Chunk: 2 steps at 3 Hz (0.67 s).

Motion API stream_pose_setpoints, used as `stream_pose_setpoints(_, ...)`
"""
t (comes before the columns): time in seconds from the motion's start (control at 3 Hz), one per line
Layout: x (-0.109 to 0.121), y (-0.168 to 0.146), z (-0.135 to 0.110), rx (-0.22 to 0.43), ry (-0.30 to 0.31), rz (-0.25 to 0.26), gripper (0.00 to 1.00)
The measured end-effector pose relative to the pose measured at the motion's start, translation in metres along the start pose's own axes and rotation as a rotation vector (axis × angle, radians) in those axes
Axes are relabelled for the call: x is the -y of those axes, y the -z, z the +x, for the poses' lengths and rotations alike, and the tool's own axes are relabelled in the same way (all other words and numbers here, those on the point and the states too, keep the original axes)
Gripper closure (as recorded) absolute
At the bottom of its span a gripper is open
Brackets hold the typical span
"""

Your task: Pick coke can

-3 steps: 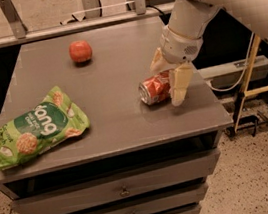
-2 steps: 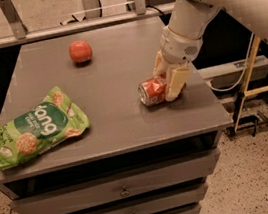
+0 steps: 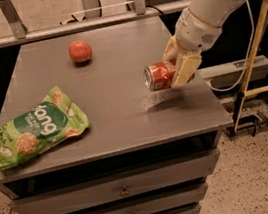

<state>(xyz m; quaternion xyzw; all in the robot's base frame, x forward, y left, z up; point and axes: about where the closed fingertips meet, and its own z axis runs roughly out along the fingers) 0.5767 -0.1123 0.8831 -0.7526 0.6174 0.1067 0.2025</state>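
Observation:
The coke can (image 3: 158, 76) is a red-orange can with a silver end facing left. It lies on its side in the air above the right part of the grey table (image 3: 119, 111), with its shadow on the tabletop below. My gripper (image 3: 174, 68) is shut on the can, its cream fingers (image 3: 184, 68) clamped around the can's right half. The white arm reaches in from the upper right.
A round red-orange fruit (image 3: 80, 51) sits at the back of the table. A green snack bag (image 3: 36, 126) lies at the front left. Drawers (image 3: 122, 191) are below the tabletop. A yellow metal frame (image 3: 258, 59) stands to the right.
The can was lying on the tabletop with the gripper around it. It is now lifted off the surface in the gripper.

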Motion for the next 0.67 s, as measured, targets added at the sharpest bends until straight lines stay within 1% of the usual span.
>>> stream_pose_setpoints(0.33, 0.002, 0.039, -0.005, -0.006, -0.016, 0.137, 1.0)
stream_pose_setpoints(0.67, 0.0, 0.07, -0.016, 0.022, -0.011, 0.245, 1.0)
